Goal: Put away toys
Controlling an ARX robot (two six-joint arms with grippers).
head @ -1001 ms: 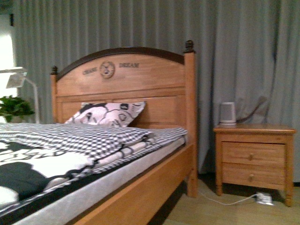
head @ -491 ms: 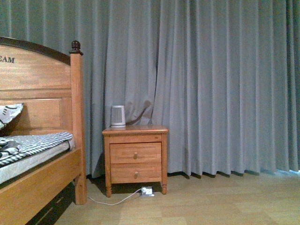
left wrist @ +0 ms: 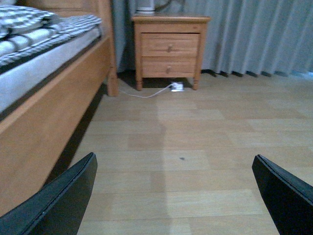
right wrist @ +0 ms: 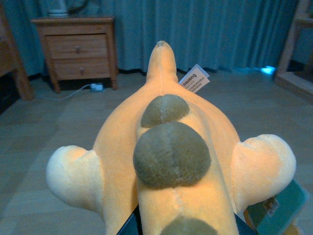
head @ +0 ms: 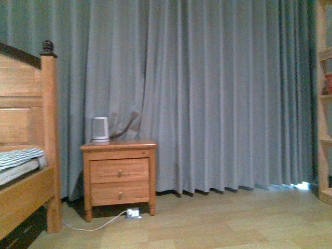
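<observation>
The plush toy [right wrist: 166, 147] fills the right wrist view: orange-yellow, with round dark olive spots down its middle, pale stubby limbs on both sides and a white tag near its far end. My right gripper [right wrist: 186, 226] is shut on it; only dark bits of the jaws show under the plush. It is held above the wooden floor. My left gripper [left wrist: 173, 196] is open and empty, its two dark fingers [left wrist: 58, 200] wide apart over bare floor. Neither arm shows in the front view.
A wooden nightstand [head: 119, 171] with a white appliance [head: 100, 128] on it stands against the grey curtain [head: 218, 93]. The bed [head: 26, 197] is at the left. A power strip and cable [head: 132, 212] lie on the floor. A wooden shelf [head: 324, 104] is at the right edge.
The front view has swung to the right: the bed has slid almost out at the left, the nightstand has shifted left, and the wooden shelf has come into view at the right.
</observation>
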